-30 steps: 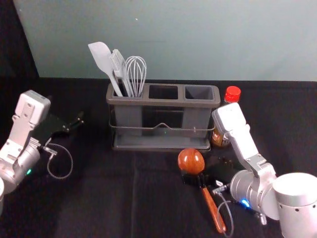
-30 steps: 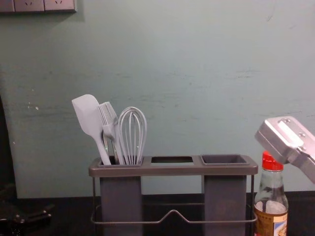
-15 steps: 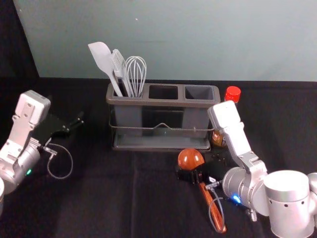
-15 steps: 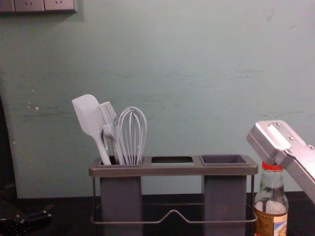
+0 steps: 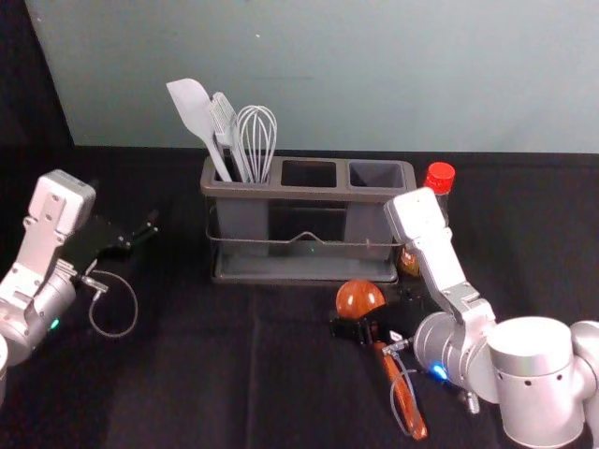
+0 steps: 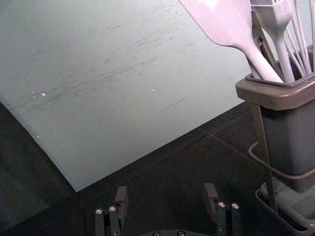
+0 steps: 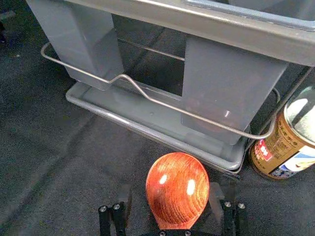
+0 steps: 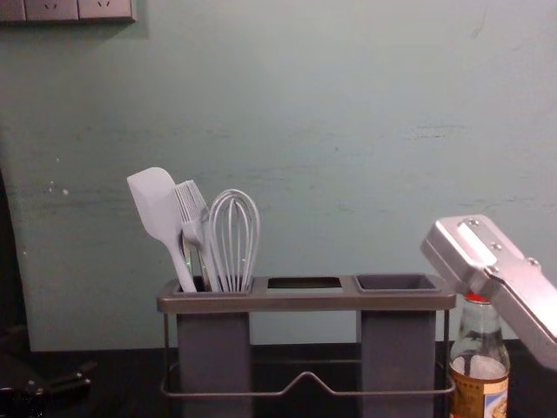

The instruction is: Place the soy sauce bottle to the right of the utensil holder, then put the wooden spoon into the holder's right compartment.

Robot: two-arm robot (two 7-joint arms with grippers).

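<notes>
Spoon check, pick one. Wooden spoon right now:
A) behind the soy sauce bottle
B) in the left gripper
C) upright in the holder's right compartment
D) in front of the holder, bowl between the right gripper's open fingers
D: the right wrist view shows the wooden spoon in front of the holder, the right gripper's fingers apart, one on each side of its bowl.

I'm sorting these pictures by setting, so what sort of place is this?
Probably a mock kitchen counter set up for robot trials: a utensil holder, a whisk and a soy sauce bottle.
</notes>
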